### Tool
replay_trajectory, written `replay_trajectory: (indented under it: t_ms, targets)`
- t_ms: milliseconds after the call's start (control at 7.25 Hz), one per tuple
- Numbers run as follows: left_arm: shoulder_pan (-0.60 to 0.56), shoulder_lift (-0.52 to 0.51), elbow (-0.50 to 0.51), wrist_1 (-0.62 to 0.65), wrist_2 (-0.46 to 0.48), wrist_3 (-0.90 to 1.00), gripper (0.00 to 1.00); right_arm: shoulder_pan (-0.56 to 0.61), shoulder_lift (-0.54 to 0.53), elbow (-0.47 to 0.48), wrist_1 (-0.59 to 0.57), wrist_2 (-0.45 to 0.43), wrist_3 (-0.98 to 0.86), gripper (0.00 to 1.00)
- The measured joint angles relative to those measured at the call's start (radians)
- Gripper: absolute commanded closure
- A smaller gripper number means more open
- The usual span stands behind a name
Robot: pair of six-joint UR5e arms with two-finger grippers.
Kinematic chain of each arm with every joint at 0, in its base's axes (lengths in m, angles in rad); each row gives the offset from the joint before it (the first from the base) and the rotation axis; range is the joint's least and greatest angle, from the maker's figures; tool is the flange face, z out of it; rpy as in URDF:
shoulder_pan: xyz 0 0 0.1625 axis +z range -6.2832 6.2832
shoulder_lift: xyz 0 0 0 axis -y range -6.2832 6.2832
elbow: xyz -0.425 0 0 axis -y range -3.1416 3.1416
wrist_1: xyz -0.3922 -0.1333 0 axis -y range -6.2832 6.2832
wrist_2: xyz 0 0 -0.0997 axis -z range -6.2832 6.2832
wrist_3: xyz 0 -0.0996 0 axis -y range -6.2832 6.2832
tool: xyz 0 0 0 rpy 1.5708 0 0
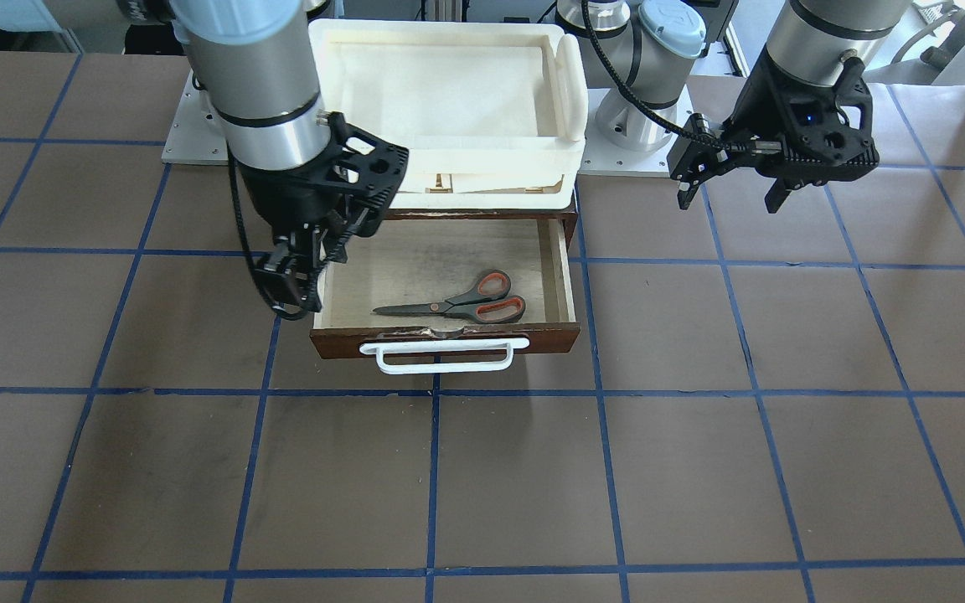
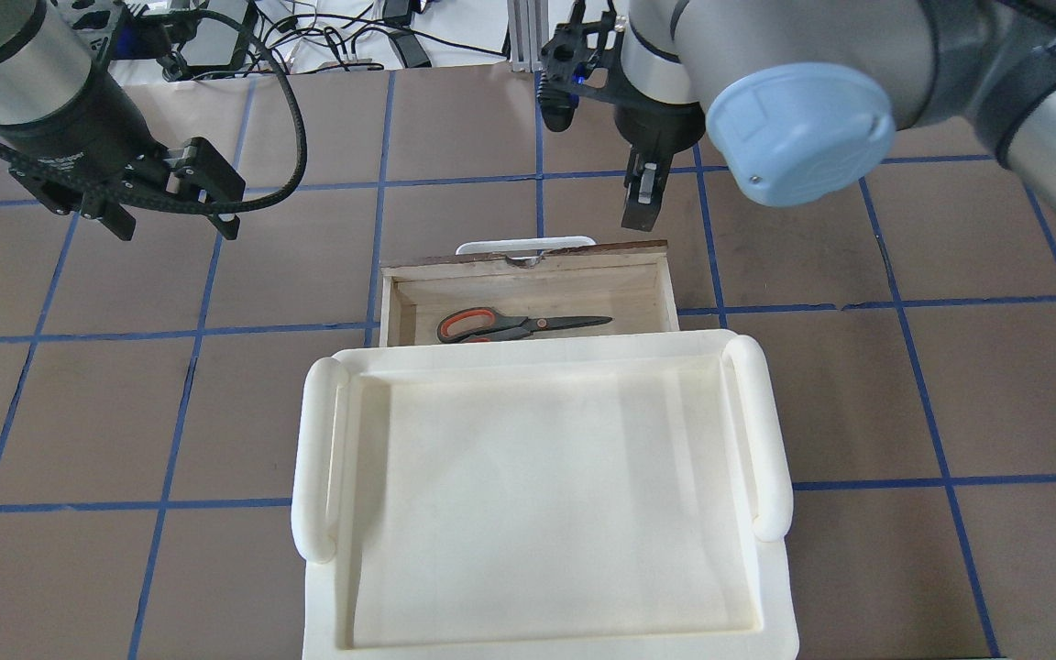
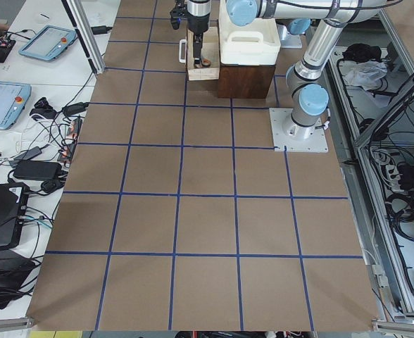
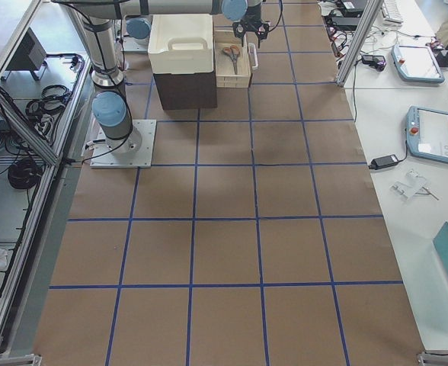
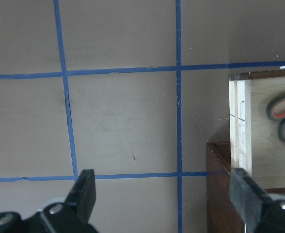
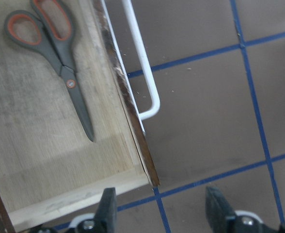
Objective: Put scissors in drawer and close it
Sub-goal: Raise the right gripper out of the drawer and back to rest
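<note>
The scissors (image 1: 459, 305) lie flat inside the open drawer (image 1: 551, 337). The left hand (image 5: 163, 178) and the right hand (image 6: 160, 195) are wide open and empty. I think a push at one corner may twist the drawer and jam it.

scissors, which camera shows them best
Exterior front-facing: the scissors lie whole and unobstructed in the open drawer. Right wrist shows them larger but clips a loop; overhead shows them too; left wrist only the loops; side views tiny at best.

Robotics lab: teach pendants (image 3: 48, 44), cables (image 3: 404, 208)
</note>
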Motion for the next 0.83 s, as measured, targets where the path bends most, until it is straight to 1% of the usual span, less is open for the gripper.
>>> replay_trajectory:
  t_ms: [138,414,828]
  targets:
    - [0.002,0.002,0.0,-0.002,0.002,0.003,0.0,-0.057,-0.046,0.002,0.031,-0.001,0.062,0.24]
    - [0.003,-0.001,0.0,-0.008,0.002,0.005,0.0,-0.128,-0.12,0.014,0.111,-0.001,0.272,0.22]
    - [0.003,-0.02,0.01,-0.001,0.003,0.001,0.0,-0.146,-0.202,0.036,0.179,0.004,0.645,0.22]
